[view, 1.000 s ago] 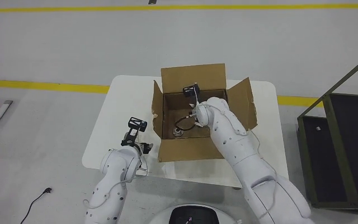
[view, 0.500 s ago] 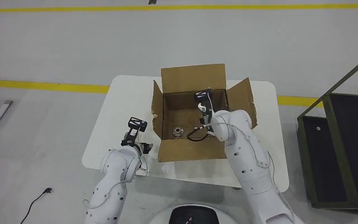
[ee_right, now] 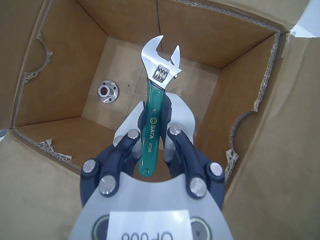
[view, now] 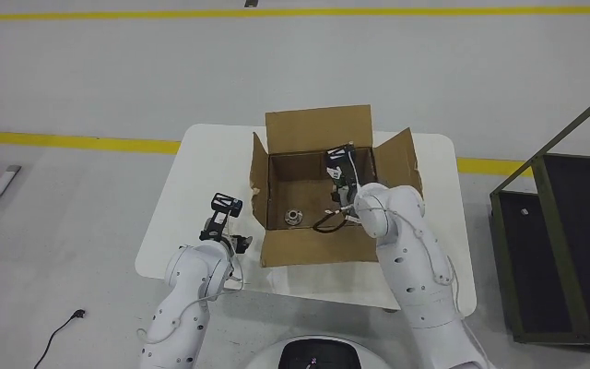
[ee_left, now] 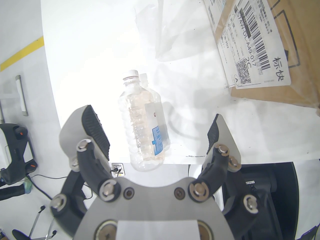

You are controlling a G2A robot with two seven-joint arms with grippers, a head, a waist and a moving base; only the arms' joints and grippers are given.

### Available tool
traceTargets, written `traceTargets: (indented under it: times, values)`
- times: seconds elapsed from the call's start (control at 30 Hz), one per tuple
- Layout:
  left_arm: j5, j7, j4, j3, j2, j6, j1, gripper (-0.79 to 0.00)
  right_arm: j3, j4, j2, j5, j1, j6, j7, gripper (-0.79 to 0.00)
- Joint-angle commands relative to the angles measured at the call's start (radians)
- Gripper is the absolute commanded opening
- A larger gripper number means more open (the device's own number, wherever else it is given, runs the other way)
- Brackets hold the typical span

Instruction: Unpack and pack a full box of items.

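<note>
An open cardboard box [view: 396,171] stands on the white table [view: 203,175]. Over its right half my right gripper [ee_right: 155,111] is shut on the green handle of an adjustable wrench [ee_right: 160,76], whose steel head points down into the box [ee_right: 250,58]. A small round metal flange [ee_right: 108,91] lies on the box floor, also visible from above as a flange [view: 292,218]. My left gripper [ee_left: 157,131] is open above a clear plastic bottle [ee_left: 142,123] lying near the table's front edge, left of the box; the arm [view: 221,242] sits there.
A labelled box wall [ee_left: 252,33] stands close beside the bottle. The four flaps are folded outward. A dark metal rack [view: 544,249] stands off the table's right side. A cable [view: 324,223] hangs from the right arm inside the box.
My right arm has shifted rightward and toward the front inside the box, carrying the wrench. The left arm has kept still.
</note>
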Motion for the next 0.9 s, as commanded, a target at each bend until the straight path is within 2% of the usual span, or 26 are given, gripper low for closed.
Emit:
traceTargets:
  times: [0.0,0.17,0.37,0.7,0.87]
  values:
    - [0.000,0.000,0.000,0.000,0.000,0.000,0.000,0.000,0.000,0.000,0.000,0.000,0.000,0.000,0.000,-0.785]
    - [0.000,0.000,0.000,0.000,0.000,0.000,0.000,0.000,0.007,-0.025,0.002,0.015,-0.016,0.004,-0.051,-0.785]
    - [0.000,0.000,0.000,0.000,0.000,0.000,0.000,0.000,0.061,-0.180,0.014,0.045,-0.045,-0.012,-0.084,-0.785]
    - [0.000,0.000,0.000,0.000,0.000,0.000,0.000,0.000,0.200,-0.482,0.037,0.140,-0.139,-0.016,-0.050,-0.785]
    - [0.000,0.000,0.000,0.000,0.000,0.000,0.000,0.000,0.260,-0.554,0.050,0.137,-0.187,-0.027,-0.023,-0.785]
